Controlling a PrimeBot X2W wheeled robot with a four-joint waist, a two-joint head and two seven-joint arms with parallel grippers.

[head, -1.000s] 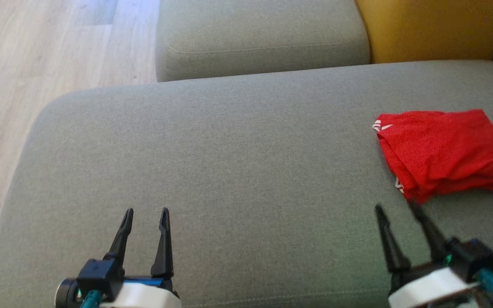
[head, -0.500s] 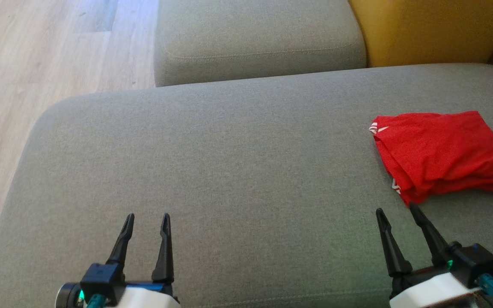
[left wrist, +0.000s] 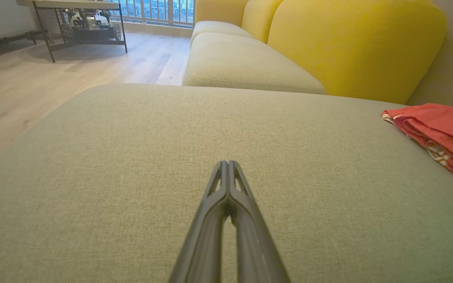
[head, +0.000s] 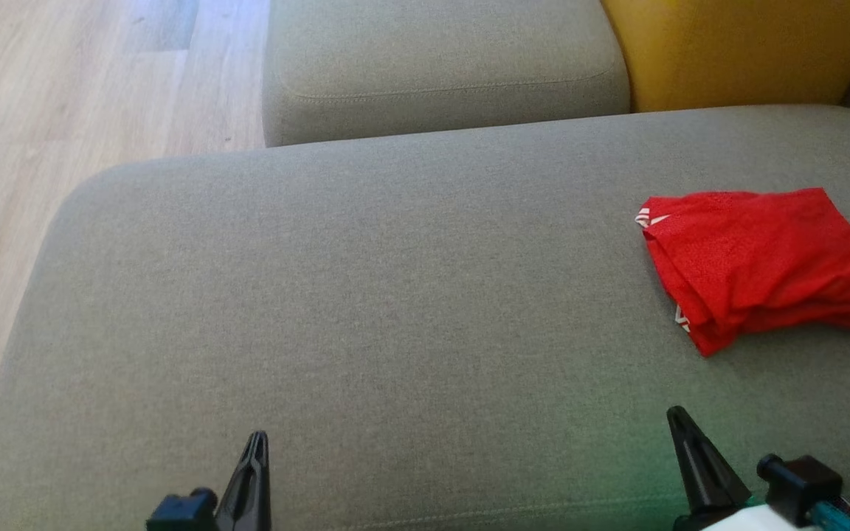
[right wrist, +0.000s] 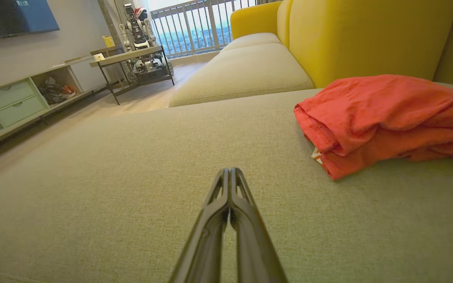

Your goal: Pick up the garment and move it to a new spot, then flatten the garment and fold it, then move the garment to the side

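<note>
Black fingers (left wrist: 209,224) first: the left jaws are clenched tight, nothing between them, low over the front edge of the grey sofa seat (head: 395,310). The right jaws are the same, pinched together on nothing near the seat's front right corner.

Outward from there, the red garment (head: 761,265) lies well up the seat on its right side, clear of both jaws, with the right ones nearer. It sits in loose stacked layers, a striped hem peeking out at the near corner, just in front of the yellow backrest (head: 735,51).

To my eye that looks folded and parked aside, so I'd call the job close to done.

Here's my worry: that near corner points towards the right jaws, and a careless swing would catch it and drag the layers open. Its far side also runs out of my head view, so I can't tell how close it sits to the seat's right edge; a nudge might slide it off.
</note>
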